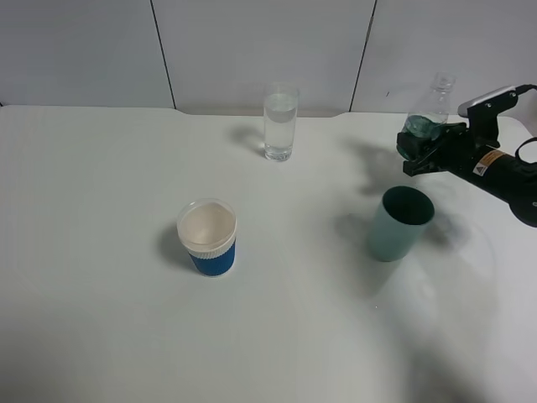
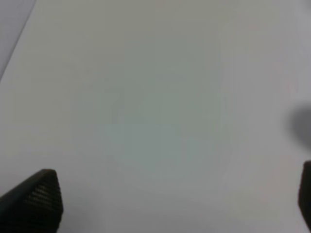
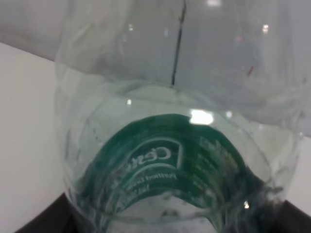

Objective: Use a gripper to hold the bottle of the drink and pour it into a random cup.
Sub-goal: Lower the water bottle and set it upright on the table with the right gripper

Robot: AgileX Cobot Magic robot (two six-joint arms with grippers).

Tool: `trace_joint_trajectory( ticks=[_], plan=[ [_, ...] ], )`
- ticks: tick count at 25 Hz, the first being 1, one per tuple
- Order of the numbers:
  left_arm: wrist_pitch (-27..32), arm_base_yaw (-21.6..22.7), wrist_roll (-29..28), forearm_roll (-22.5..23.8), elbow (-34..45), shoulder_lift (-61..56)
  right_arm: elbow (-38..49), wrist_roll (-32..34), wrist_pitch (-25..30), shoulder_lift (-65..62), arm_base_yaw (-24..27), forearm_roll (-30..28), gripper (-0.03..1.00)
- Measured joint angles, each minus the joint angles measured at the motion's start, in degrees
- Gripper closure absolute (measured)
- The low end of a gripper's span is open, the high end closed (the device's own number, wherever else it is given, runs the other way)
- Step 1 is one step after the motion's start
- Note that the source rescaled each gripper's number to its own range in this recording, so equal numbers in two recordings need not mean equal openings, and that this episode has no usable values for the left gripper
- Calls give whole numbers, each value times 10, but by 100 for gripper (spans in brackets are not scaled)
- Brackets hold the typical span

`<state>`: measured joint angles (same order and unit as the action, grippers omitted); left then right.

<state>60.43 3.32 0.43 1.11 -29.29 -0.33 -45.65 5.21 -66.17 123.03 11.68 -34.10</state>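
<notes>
The bottle of the drink [image 1: 428,111] is a small clear bottle with a green label, at the far right near the back of the table. My right gripper [image 1: 422,149] is shut on its lower body and holds it close to upright. In the right wrist view the bottle [image 3: 170,160] fills the picture, with the green label showing through the plastic. The cup [image 1: 280,122], a tall clear glass with liquid in it, stands at the back centre, well to the left of the bottle. My left gripper [image 2: 175,199] hangs open over bare table, its fingers [image 2: 39,196] far apart; the high view does not show it.
A teal plastic cup [image 1: 400,223] stands just in front of and below the held bottle. A white-rimmed cup with a blue sleeve [image 1: 208,237] sits left of centre. The white table [image 1: 101,336] meets a grey panelled wall at the back.
</notes>
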Motion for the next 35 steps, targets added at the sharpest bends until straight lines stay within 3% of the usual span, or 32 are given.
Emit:
trace_joint_trajectory(
  ticks=[27,29,31,32,35],
  plan=[
    [0,0,0,0,0,0,-45,23,7,51,0,-13,96],
    [0,0,0,0,0,0,-45,24,7,50,0,-14,77],
    [0,0,0,0,0,0,-45,31,7,49,0,-14,47],
    [0,0,0,0,0,0,-45,36,9,47,0,-14,38],
    [0,0,0,0,0,0,-45,47,10,35,0,-15,23]
  ],
)
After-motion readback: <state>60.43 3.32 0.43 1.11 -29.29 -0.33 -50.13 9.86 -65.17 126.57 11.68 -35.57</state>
